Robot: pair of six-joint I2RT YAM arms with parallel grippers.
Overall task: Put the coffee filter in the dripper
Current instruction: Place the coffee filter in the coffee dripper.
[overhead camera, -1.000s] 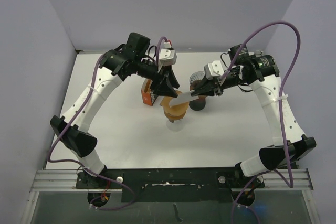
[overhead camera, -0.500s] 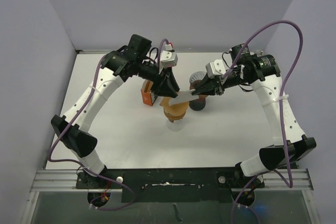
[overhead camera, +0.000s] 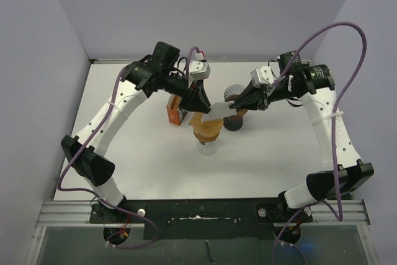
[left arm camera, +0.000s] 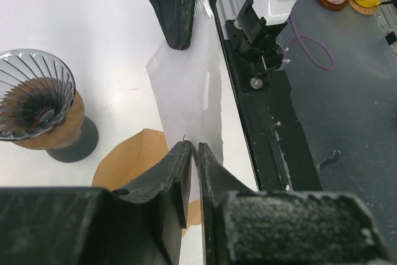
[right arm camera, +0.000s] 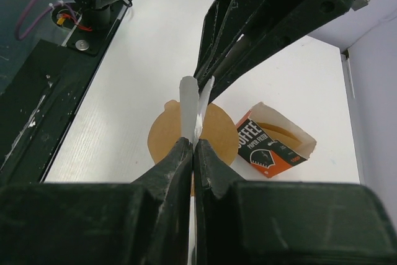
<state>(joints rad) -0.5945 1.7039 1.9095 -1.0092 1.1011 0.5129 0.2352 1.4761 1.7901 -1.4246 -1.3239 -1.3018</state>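
Left tool [left arm camera: 192, 153] is clamped on one edge of the white coffee filter [left arm camera: 189, 97], and right tool [right arm camera: 193, 147] is pinching the opposite edge. You've got it held up off the table [overhead camera: 260, 153] between both arms. Brown paper [left arm camera: 133, 161] sits below it. The dripper [left arm camera: 34, 100] stands upright just right of that, clear of the white filter. The open orange filter box [right arm camera: 273, 142] is on the left, slightly farther back.
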